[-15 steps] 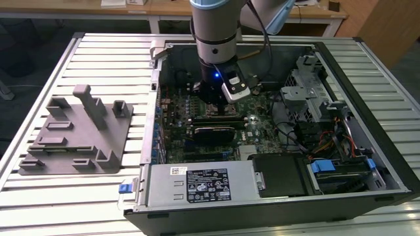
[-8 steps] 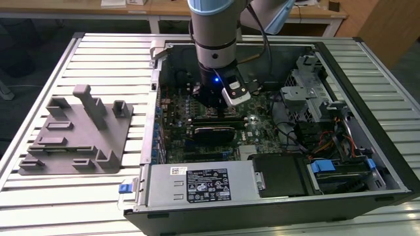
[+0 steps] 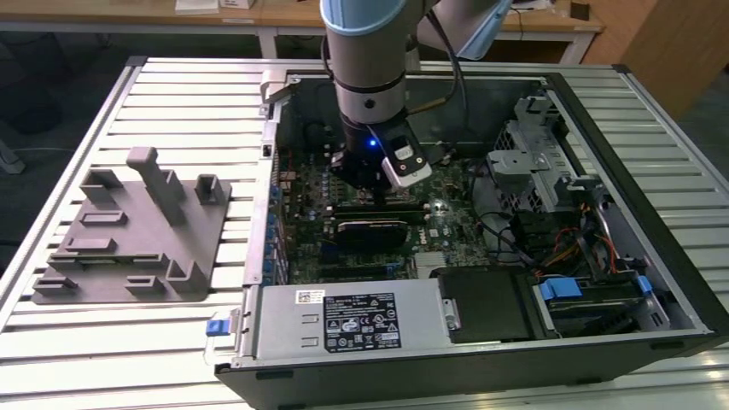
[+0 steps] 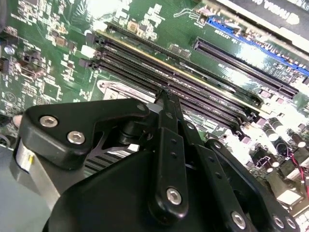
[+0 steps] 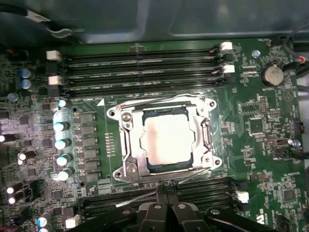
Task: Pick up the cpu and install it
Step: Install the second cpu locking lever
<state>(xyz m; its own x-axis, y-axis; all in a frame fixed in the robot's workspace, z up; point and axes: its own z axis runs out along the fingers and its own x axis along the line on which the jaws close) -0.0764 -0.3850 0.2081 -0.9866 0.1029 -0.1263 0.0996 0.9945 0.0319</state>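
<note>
First wrist view: the cpu (image 5: 166, 140) sits in its socket (image 5: 126, 145), so it looks installed; the hand (image 5: 166, 189), fingers pressed together and empty, hovers just beside.

A grey plastic fixture (image 3: 131, 232) with upright posts is lying beside the open black computer case (image 3: 638, 256) on the slatted metal table (image 3: 68, 359).

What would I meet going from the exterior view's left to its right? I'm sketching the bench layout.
Grey plastic fixture → blue latch on the computer case → pincer over the motherboard → grey drive cage.
</note>
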